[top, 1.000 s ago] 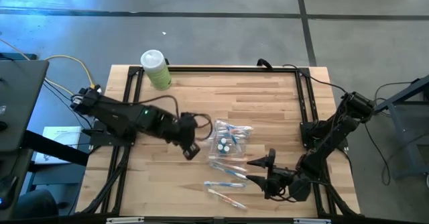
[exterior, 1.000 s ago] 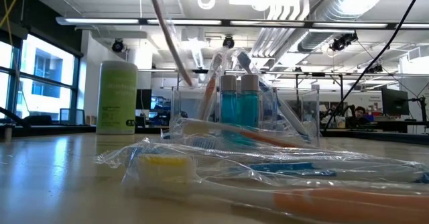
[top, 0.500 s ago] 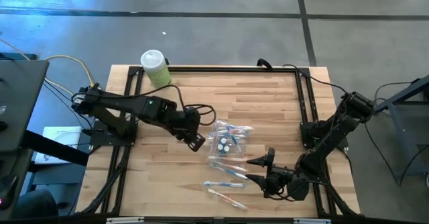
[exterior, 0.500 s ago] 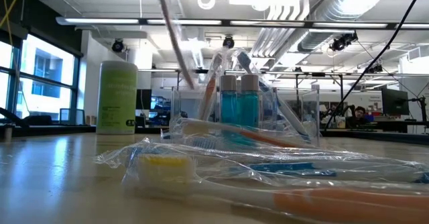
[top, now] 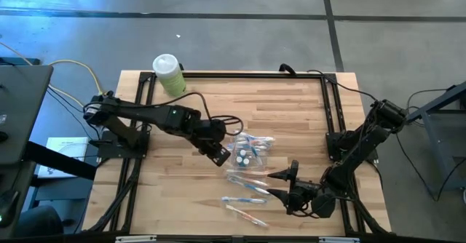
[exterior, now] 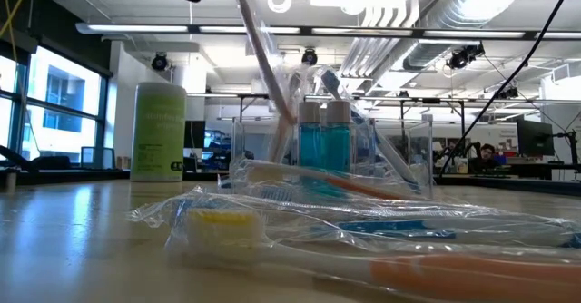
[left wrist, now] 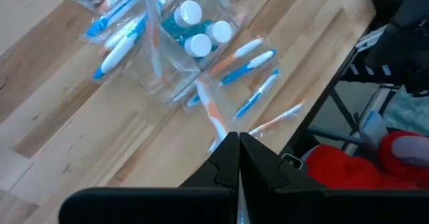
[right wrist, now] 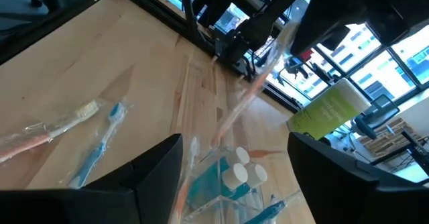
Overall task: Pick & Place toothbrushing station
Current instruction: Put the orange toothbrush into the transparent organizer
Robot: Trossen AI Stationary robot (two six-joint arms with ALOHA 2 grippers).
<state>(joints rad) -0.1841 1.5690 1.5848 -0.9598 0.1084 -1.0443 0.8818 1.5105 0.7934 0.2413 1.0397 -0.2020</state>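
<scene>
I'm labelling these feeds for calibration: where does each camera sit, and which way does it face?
High: overhead, facing straight down; shows both arms, left tool, right tool.
Low: table-top height, facing level toward the clear holder; left tool's edge at top.
Left wrist: on the left arm, facing down past shut fingers gripping a wrapped toothbrush.
Right wrist: on the right arm, facing across past open fingers.
Shared: all four show the white-capped tubes.

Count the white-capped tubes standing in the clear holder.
3. The white-capped tubes stand clustered together inside the clear holder: one farthest from the camera, one beside it, one nearest. Wrapped toothbrushes could hide more.
</scene>
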